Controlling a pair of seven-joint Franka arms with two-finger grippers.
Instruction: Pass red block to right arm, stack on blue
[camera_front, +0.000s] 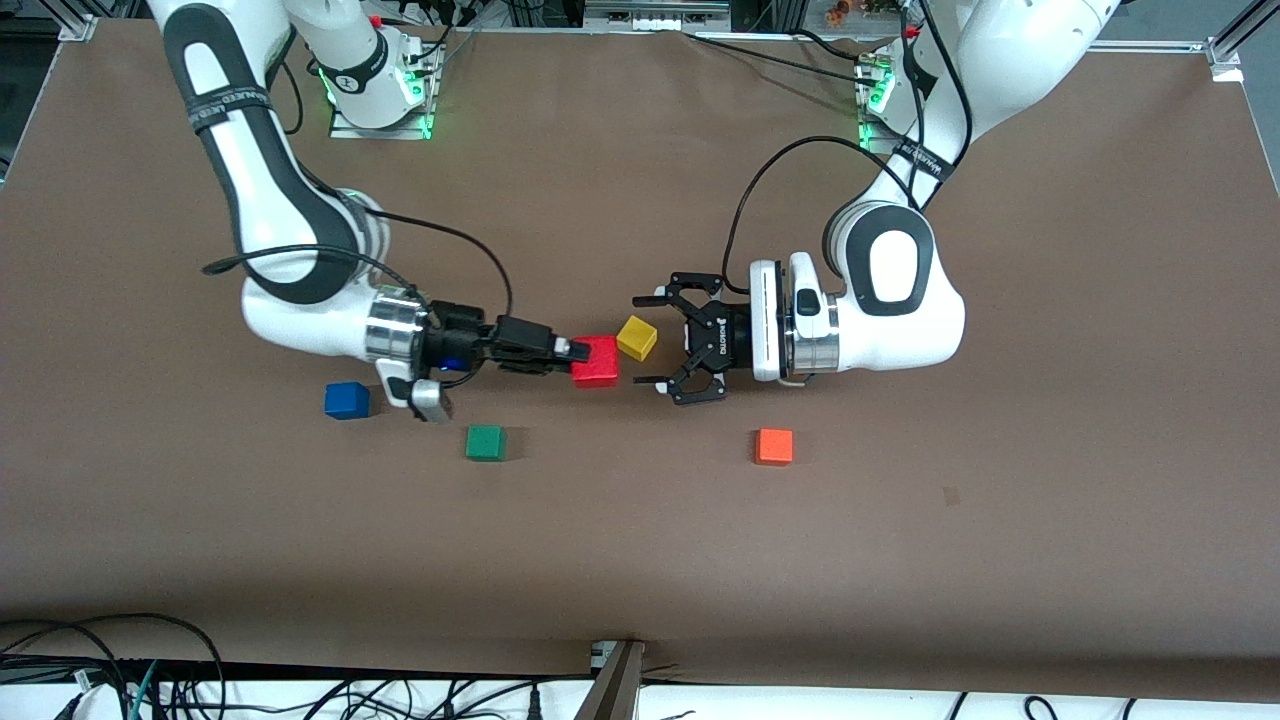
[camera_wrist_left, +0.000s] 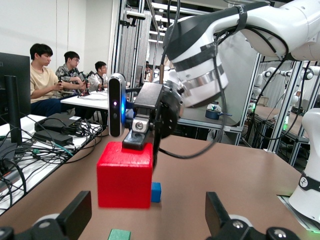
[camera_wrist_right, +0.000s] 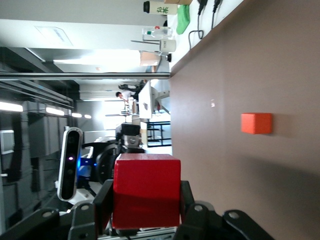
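- blue block (camera_front: 347, 400) sits on the surface (camera_front: 640, 560) at the right arm's end, just beside the right arm's wrist
- green block (camera_front: 485, 442) on the surface, nearer the front camera than the blue one
- right hand (camera_front: 572, 352) clamps the red block (camera_front: 595, 361), held up over mid-surface
- yellow block (camera_front: 637, 338) just beside the red block, between the two hands
- left hand (camera_front: 655, 340) spread wide, holding nothing, fingers (camera_front: 655, 298) on either side of the red block's end, apart from it
- orange block (camera_front: 774, 446) alone on the surface, nearer the front camera than the left hand
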